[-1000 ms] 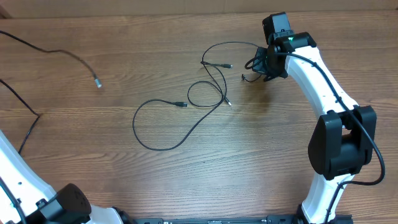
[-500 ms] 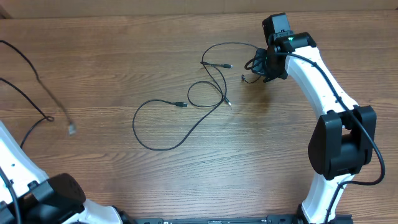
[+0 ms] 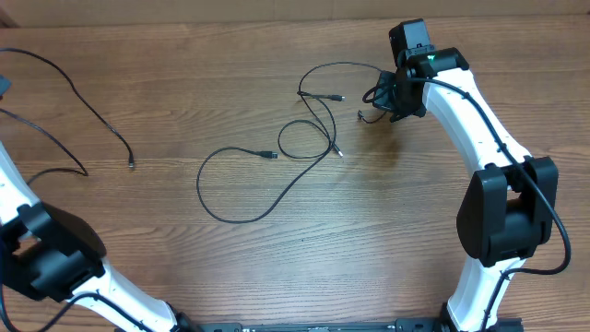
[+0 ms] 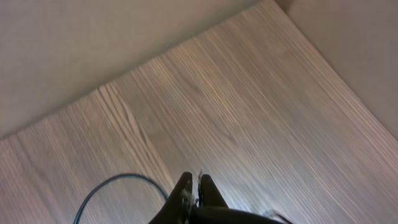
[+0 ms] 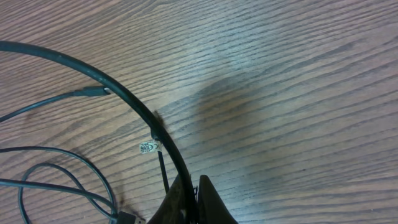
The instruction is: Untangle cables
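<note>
Both arms were clamped shut, the right end effector (image 5: pixel 191 186) on the tangled cables (image 5: pixel 127 98) mid-tabletop (image 3: pixel 369 231), the left end effector (image 4: pixel 193 186) apparently on a separate cable (image 4: pixel 121 177), where hasty pulling risked cinching loops into a knot.

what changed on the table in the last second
The left cable swung with the left arm, which shifted up the picture. Its loose plug went down toward the robot, then partway back. The tangled cables in the middle and the right gripper, shut on a strand of them, stayed put.
</note>
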Controlling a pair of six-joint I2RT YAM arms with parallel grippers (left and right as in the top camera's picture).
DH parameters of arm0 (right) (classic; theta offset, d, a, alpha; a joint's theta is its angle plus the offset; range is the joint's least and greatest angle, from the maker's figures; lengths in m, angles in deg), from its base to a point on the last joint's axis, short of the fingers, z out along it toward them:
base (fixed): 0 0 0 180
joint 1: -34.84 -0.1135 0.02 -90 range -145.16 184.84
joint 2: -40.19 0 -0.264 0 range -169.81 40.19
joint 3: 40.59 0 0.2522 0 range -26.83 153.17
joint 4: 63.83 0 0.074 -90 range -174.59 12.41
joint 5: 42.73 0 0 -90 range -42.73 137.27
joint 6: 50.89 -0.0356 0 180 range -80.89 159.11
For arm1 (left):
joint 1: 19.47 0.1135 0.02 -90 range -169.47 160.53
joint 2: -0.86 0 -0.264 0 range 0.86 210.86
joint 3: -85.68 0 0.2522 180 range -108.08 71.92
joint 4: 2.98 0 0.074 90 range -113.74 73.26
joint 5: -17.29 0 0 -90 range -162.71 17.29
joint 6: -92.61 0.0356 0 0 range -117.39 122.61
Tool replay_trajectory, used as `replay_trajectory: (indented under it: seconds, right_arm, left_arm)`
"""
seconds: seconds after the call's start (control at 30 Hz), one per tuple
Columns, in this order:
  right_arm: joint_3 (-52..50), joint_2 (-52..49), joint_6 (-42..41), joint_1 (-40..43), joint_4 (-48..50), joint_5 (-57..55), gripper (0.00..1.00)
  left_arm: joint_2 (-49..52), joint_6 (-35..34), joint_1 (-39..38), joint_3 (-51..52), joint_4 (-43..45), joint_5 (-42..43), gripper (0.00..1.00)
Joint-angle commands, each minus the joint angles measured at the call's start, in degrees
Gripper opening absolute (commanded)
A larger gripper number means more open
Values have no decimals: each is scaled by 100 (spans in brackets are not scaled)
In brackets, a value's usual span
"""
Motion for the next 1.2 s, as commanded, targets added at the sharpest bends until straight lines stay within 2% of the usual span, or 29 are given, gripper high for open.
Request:
replay_trajectory:
  seconds: [0.0, 0.03, 0.1, 0.13, 0.2, 0.33, 0.43, 0.53, 0.67, 0.73, 0.87, 0.93, 1.03, 1.17]
  right_arm:
    - [-50, -44, 35, 26, 48, 46, 4]
    - [-50, -44, 35, 26, 59, 46, 4]
    - [-50, -44, 33, 26, 72, 50, 4]
    - [-50, -44, 33, 26, 70, 50, 4]
    - [-50, -44, 31, 26, 70, 81, 4]
    - [-50, -44, 33, 26, 72, 109, 7]
    - [-50, -44, 33, 26, 72, 114, 7]
    - [-50, -44, 39, 26, 87, 136, 6]
    - [-42, -44, 249, 26, 168, 544, 6]
    - [4, -24, 557, 26, 225, 1113, 6]
    - [254, 111, 715, 26, 153, 1864, 8]
    - [313, 275, 918, 26, 157, 2321, 4]
    - [385, 592, 1117, 33, 155, 2892, 4]
    - [577, 1119, 1211, 33, 79, 3528, 4]
  left_arm:
    - [448, 308, 144, 13, 546, -612, 4]
    - [520, 310, 153, 13, 695, -728, 13]
    - [697, 446, 184, 13, 1156, -839, 88]
    - [713, 555, 184, 11, 1196, -820, 100]
    - [691, 597, 181, 9, 1316, -732, 100]
    - [365, 839, 111, 9, 1626, 98, 100]
    - [-188, 841, 39, 9, 1895, 420, 100]
    - [-804, 1069, -48, 9, 1867, 1115, 99]
    - [-1419, 1121, -260, 9, 1351, 2776, 78]
    - [-1635, 922, -535, 9, 979, 3484, 74]
    - [-1742, 800, -1458, 11, 114, 3493, 73]
    - [-1711, 883, -1919, 11, -173, 3235, 73]
    - [-1690, 883, -2455, 11, -365, 2887, 74]
    - [-1679, 975, -2973, 11, -396, 2850, 76]
